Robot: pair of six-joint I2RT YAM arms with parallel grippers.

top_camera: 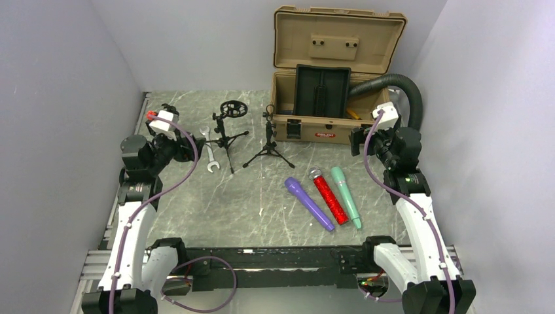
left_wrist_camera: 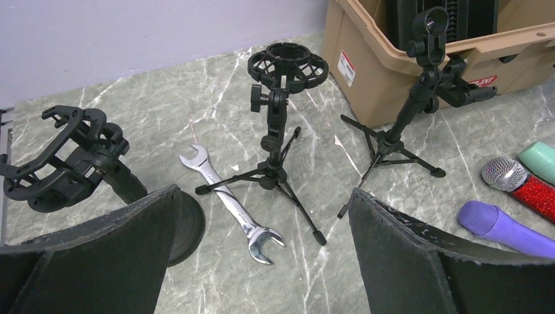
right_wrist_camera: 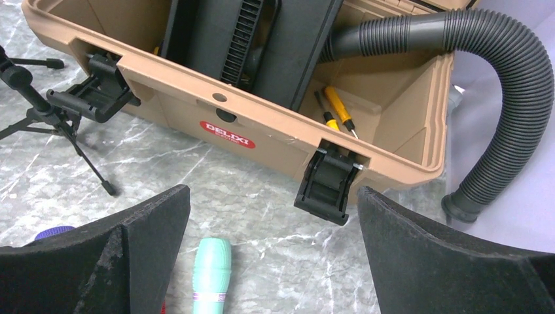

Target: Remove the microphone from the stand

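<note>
- Left jaws, right jaws: wide open, empty.
- Purple, glittery red and mint-green microphones (top_camera: 329, 198) lie on the grey marbled counter (top_camera: 262, 209), near-right of two bare black tripod stands (left_wrist_camera: 273, 114).
- Removal looks done; no grasp needed.

bright, even overhead light | soft faint shadows | sharp focus

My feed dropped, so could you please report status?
Left gripper open, right gripper open. Purple microphone, red microphone, teal microphone on table. Cradle stand, clip stand bare. Wrench beside stands.
</note>
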